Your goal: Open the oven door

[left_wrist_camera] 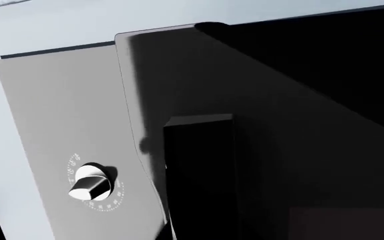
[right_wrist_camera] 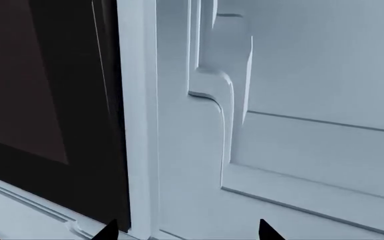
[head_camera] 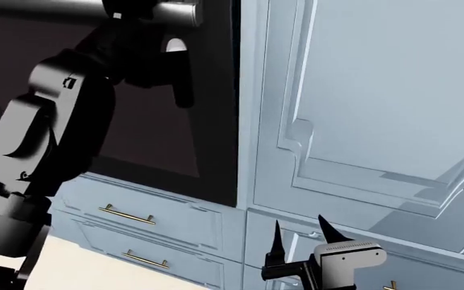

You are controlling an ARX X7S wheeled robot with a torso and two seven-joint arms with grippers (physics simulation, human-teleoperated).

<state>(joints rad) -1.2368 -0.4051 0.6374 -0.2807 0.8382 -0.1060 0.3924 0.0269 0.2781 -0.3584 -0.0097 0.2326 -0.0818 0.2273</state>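
Oven door (head_camera: 208, 121): black panel, dark glass, silver bar handle (head_camera: 176, 11) along top edge, left of pale blue cabinet door (head_camera: 393, 90). Left end effector (head_camera: 167, 57): at handle, grip state cannot be told. Right end effector (head_camera: 301, 232): low, well apart from door, fingers spread, empty

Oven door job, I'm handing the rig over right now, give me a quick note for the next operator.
Left gripper: up at the silver bar handle of the oven door; whether it is closed on the bar cannot be told.
Right gripper: open, empty, low in front of the pale blue cabinet door, away from the oven.
Done: left arm brought to the handle. Whether the door has started to open is unclear.
Left: confirm the grip, then pull the door open.
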